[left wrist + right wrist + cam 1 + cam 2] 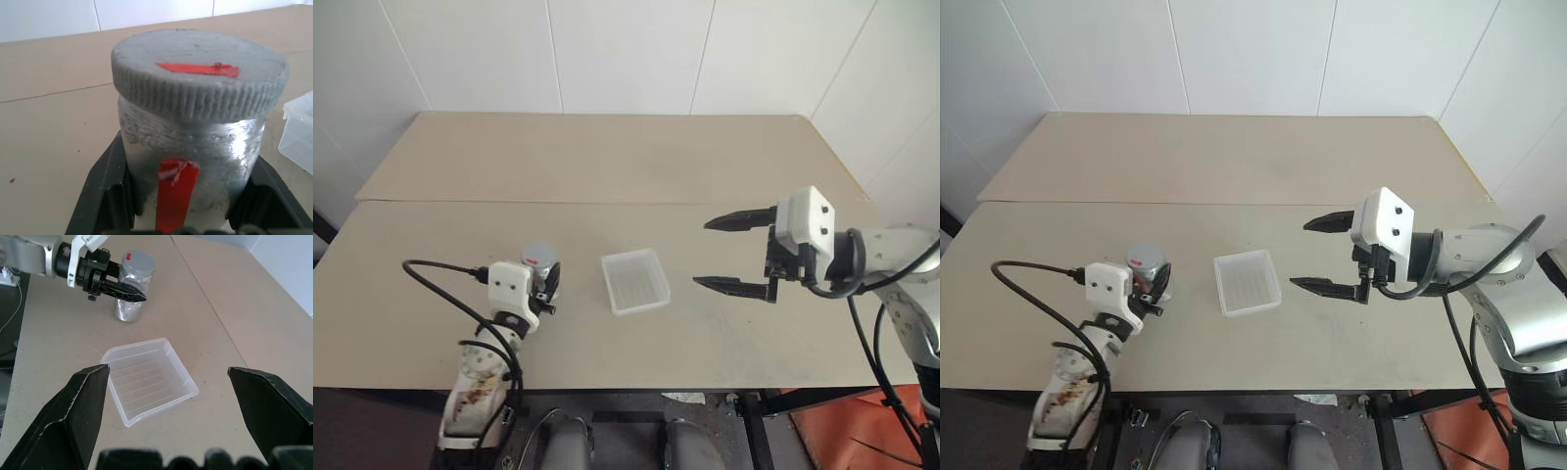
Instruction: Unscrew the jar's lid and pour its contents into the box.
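Black fingers of the left gripper (548,282) clamped the jar (188,147), lid (199,73) on, upright near the worktop's (607,166) front-left edge. The box (635,280) lay mid-front. The right gripper (736,255) hung open rightward.

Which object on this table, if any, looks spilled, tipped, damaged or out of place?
Nothing stands out. The jar stands upright with its lid on, gripped by the left hand. The box lies flat, slightly askew, nothing spilled around it.
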Controlling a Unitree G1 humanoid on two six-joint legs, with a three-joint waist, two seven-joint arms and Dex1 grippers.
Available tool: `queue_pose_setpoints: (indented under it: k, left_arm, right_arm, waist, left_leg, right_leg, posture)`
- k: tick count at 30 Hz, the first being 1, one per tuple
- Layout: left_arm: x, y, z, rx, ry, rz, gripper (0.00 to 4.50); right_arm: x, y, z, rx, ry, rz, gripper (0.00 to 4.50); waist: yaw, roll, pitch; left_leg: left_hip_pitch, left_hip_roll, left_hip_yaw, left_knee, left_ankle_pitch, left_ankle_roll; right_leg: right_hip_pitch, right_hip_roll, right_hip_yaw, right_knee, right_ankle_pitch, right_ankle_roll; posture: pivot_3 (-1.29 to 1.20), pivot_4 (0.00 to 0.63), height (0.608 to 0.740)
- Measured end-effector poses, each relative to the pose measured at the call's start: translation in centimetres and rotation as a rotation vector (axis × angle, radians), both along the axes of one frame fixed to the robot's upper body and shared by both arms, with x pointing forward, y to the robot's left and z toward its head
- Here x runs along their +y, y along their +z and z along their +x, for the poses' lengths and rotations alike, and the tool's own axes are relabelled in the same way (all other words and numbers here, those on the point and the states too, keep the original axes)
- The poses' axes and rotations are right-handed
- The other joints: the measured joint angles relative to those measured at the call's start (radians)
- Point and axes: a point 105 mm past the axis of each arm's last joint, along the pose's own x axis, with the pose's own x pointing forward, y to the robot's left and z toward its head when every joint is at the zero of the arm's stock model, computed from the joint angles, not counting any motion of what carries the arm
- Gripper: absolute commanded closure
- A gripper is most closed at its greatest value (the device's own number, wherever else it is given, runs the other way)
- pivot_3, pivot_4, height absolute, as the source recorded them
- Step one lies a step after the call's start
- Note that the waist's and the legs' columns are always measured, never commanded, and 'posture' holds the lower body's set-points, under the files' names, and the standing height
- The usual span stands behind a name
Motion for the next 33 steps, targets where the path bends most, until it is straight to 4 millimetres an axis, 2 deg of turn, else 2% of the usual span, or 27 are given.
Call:
queue_pose_setpoints:
  k: [2, 4, 6, 9, 14, 19, 23, 27, 33]
  left_arm:
    - [0.7, 2.1, 0.2, 0.012, -0.111, 0.005, 2.59]
    - [1.2, 5.2, 0.0, -0.001, -0.251, 0.019, 2.59]
    - [1.0, 7.6, -0.4, -0.013, -0.401, 0.031, 2.59]
    - [0.6, 8.8, -0.6, 0.017, -0.579, 0.045, 2.59]
    - [-1.7, 10.0, -1.1, 0.033, -0.908, 0.094, 2.59]
    - [-5.7, 10.0, 0.4, 0.01, -1.08, 0.083, 2.59]
    - [-6.6, 9.4, 1.5, 0.02, -1.104, 0.074, 2.59]
    - [-7.4, 9.5, 1.8, -0.001, -1.136, 0.092, 2.59]
    - [-7.4, 9.6, 1.9, -0.001, -1.151, 0.1, 2.59]
  right_arm:
    - [0.6, 0.4, 0.1, -0.013, 0.019, 0.021, 0.0]
    - [1.8, 1.2, 0.2, -0.041, 0.055, 0.045, 0.0]
    - [2.9, 1.7, 0.3, -0.053, 0.087, 0.08, 0.0]
    - [4.4, 2.5, 0.6, -0.05, 0.111, 0.126, 0.0]
    - [7.4, 4.8, 1.1, -0.02, 0.151, 0.217, 0.0]
    - [10.3, 7.1, 1.7, 0.019, 0.133, 0.253, 0.0]
    - [11.5, 6.6, 2.3, 0.085, 0.096, 0.248, 0.0]
    - [12.0, 6.3, 2.8, 0.104, 0.058, 0.24, 0.0]
    - [12.7, 6.0, 3.3, 0.124, 0.042, 0.231, 0.0]
  waist:
    - [-0.004, 0.0, 0.0]
    - [-0.01, 0.0, 0.0]
    - [-0.015, 0.001, 0.0]
    - [-0.015, 0.001, 0.001]
    - [-0.013, 0.001, 0.001]
    - [-0.012, 0.001, 0.001]
    - [-0.017, 0.001, 0.001]
    - [-0.02, 0.001, 0.001]
    - [-0.018, 0.001, 0.001]
  left_leg:
    - [0.0, 0.0, 0.0, 0.0, 0.0, 0.0]
    - [0.0, 0.0, 0.0, 0.0, 0.0, 0.0]
    - [0.0, 0.0, 0.0, -0.001, 0.0, 0.0]
    - [-0.001, 0.0, 0.0, -0.001, 0.0, 0.0]
    - [-0.005, 0.0, -0.001, -0.001, 0.0, 0.0]
    - [-0.008, -0.001, -0.001, 0.0, 0.0, 0.0]
    - [-0.016, 0.0, -0.001, 0.0, 0.001, 0.0]
    - [-0.016, 0.0, -0.001, 0.0, 0.001, 0.0]
    - [-0.016, 0.0, -0.001, 0.0, 0.001, 0.0]
  right_leg:
    - [0.0, 0.0, 0.0, 0.001, 0.0, 0.0]
    - [-0.001, 0.0, 0.0, 0.0, 0.0, 0.0]
    - [0.0, 0.0, 0.0, 0.0, 0.0, 0.0]
    - [-0.001, 0.0, -0.001, 0.0, 0.0, 0.0]
    - [-0.005, 0.0, -0.001, 0.001, 0.0, 0.0]
    - [-0.008, 0.0, -0.001, 0.003, 0.0, 0.0]
    - [-0.018, 0.001, -0.001, 0.007, 0.0, -0.001]
    - [-0.018, 0.001, -0.001, 0.006, 0.0, -0.001]
    - [-0.018, 0.0, -0.001, 0.007, 0.0, -0.001]
  posture:
    - [0.0, 0.15, 0.74]
    - [0.0, 0.15, 0.74]
    - [0.0, 0.15, 0.74]
    - [0.0, 0.15, 0.74]
    - [0.0, 0.15, 0.74]
    - [0.0, 0.15, 0.74]
    - [0.0, 0.15, 0.74]
    - [0.0, 0.15, 0.74]
    - [0.0, 0.15, 0.74]
